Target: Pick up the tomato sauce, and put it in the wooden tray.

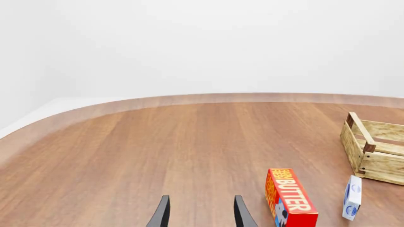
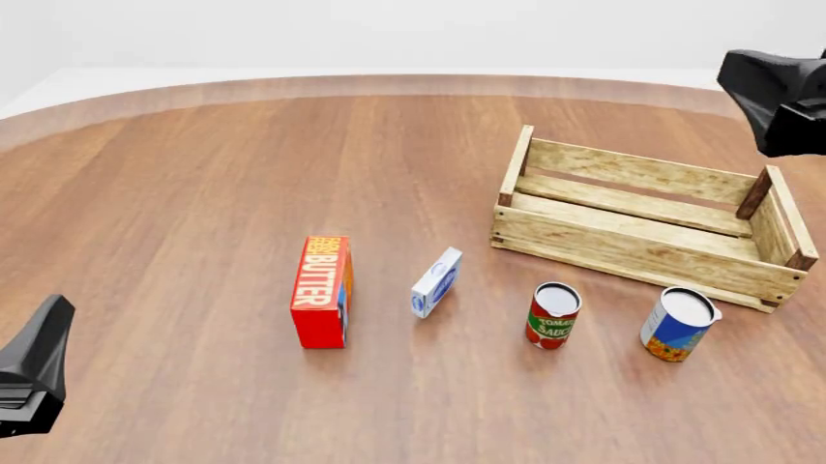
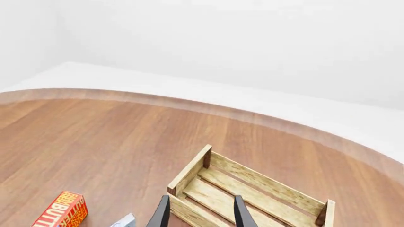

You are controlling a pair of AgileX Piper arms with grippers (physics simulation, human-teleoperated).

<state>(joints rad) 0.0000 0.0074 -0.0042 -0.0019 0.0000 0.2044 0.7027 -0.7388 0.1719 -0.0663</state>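
The tomato sauce (image 2: 554, 315) is a small red-labelled can with a silver top. It stands upright on the table in front of the wooden tray (image 2: 633, 246), apart from it. The tray is empty; it also shows in the left wrist view (image 1: 372, 163) and the right wrist view (image 3: 189, 173). My left gripper (image 1: 202, 215) is open and empty, low near the table's front left. My right gripper (image 3: 200, 213) is open and empty, high above the tray's area. The can is out of both wrist views.
A larger blue-white-orange can (image 2: 679, 324) stands right of the tomato sauce. A red butter box (image 2: 323, 292) and a small white-and-blue box (image 2: 436, 282) lie left of it. The left arm (image 2: 33, 379) is at the front left, the right arm (image 2: 779, 97) at the far right.
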